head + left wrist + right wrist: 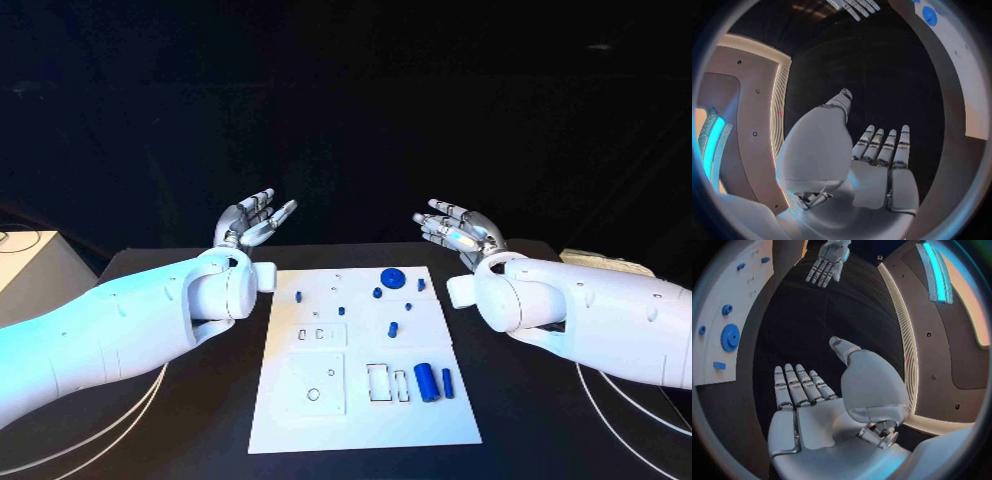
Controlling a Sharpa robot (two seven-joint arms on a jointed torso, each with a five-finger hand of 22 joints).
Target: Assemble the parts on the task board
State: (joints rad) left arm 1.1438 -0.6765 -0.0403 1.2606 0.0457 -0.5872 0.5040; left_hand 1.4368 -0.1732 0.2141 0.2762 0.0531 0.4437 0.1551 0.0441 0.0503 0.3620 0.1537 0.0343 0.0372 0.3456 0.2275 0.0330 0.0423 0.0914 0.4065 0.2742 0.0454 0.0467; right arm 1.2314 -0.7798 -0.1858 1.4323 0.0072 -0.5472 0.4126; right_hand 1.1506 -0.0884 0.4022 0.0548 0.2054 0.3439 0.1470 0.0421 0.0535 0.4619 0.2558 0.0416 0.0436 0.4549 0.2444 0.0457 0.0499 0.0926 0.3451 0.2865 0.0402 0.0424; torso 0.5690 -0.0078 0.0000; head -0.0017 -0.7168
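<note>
Held left hand (250, 225) and right hand (459, 231) spread and empty beyond task board (361, 400), well clear of parts (427, 381).

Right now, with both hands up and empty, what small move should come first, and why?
Probably lower the right hand toward the blue cylinder lying on the task board. Both hands hold nothing, the left hand too, and loose parts lie on the right arm's side.

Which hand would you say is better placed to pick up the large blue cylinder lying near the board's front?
Probably the right hand. Both hands are open and raised beyond the task board, but the large blue cylinder lies on the board's right side, nearer the right arm than the left hand.
</note>
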